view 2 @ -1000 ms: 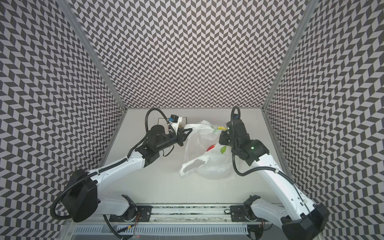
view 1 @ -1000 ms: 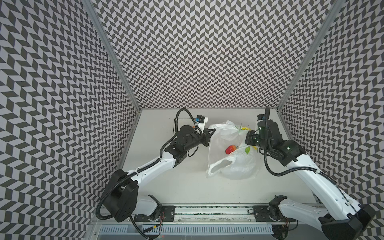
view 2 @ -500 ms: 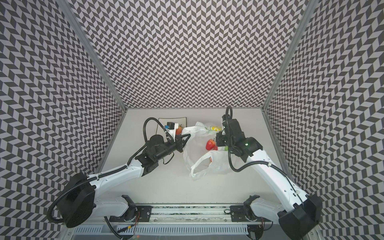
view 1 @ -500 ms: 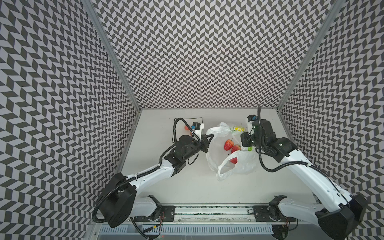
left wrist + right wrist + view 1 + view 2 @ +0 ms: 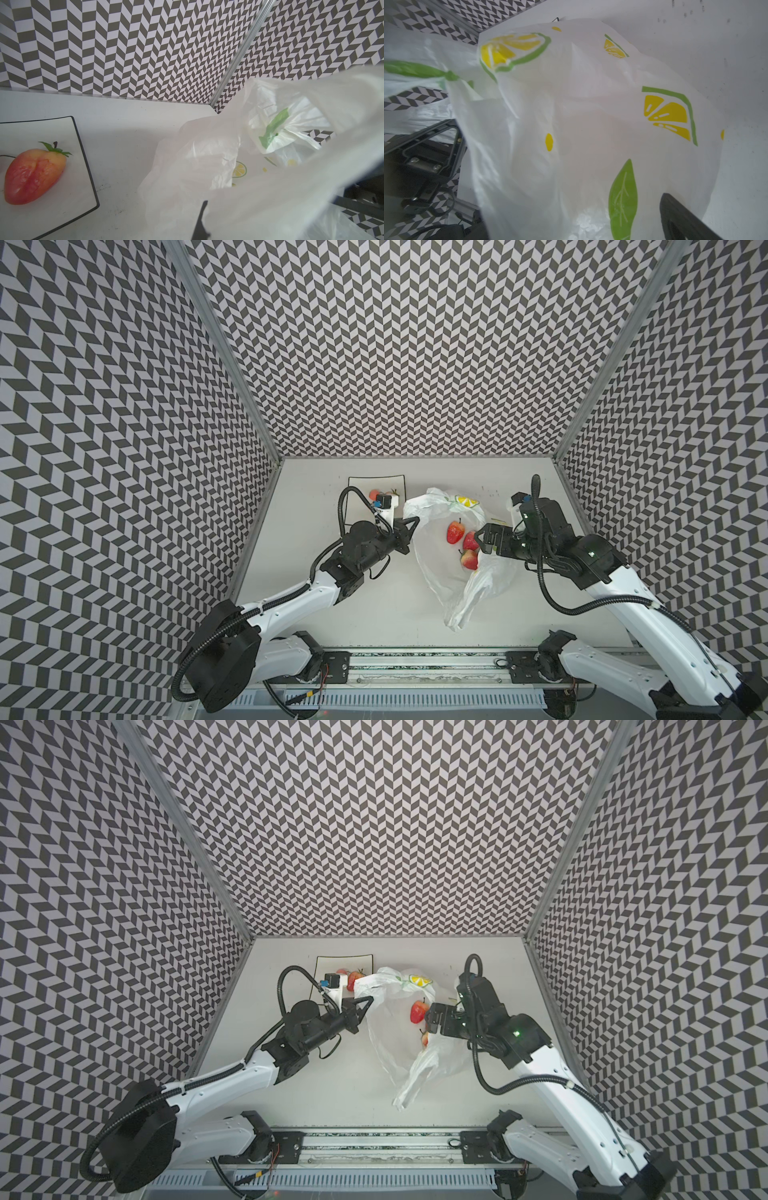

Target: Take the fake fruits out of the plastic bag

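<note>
Right gripper (image 5: 480, 540) has sprung wide by the plastic bag (image 5: 478, 593) — left gripper (image 5: 413, 521) pinches its rim. We count two fake fruits (image 5: 355, 981) on the plate (image 5: 328, 964) — three strawberries (image 5: 455, 532) left inside.

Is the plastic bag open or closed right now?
Open. The left pincer grips the rim of the plastic bag, and red fruits show through its wide mouth in both top views.

— What sits at the far left?
— A flat white square plate with a black rim (image 5: 386, 482), on the pale grey tabletop (image 5: 374, 605).
— And round about?
— Grey-and-white chevron-patterned walls (image 5: 415, 344).
</note>
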